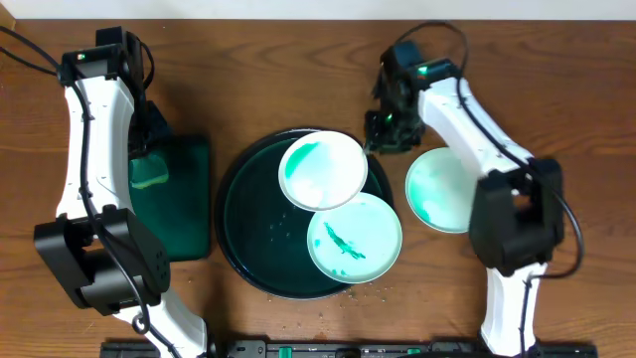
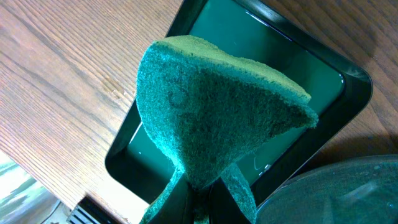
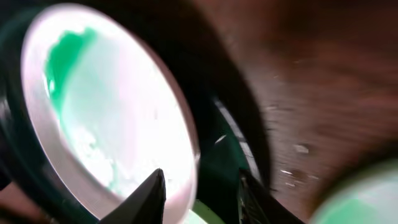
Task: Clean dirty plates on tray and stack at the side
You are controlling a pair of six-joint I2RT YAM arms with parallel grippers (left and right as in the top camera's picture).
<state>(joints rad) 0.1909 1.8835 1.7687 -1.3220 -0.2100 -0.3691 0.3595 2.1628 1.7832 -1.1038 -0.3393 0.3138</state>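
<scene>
Right gripper (image 3: 200,198) is at the round tray's (image 1: 238,224) back-right rim, fingers partly open with nothing clamped. The edge of the top plate (image 1: 323,171) sits just beside one finger. The second dirty plate (image 1: 355,239) overhangs the tray's front-right rim, and the third plate (image 1: 437,189) lies on the tabletop (image 1: 576,109) just right of the tray. Left gripper (image 1: 149,144) — closed on a green sponge (image 2: 217,118) — hangs over the rectangular tray (image 1: 189,209) left of it.

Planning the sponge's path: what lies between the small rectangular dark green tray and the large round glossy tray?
Only a narrow bare strip of brown wood-grain tabletop, as the overhead view shows.
</scene>
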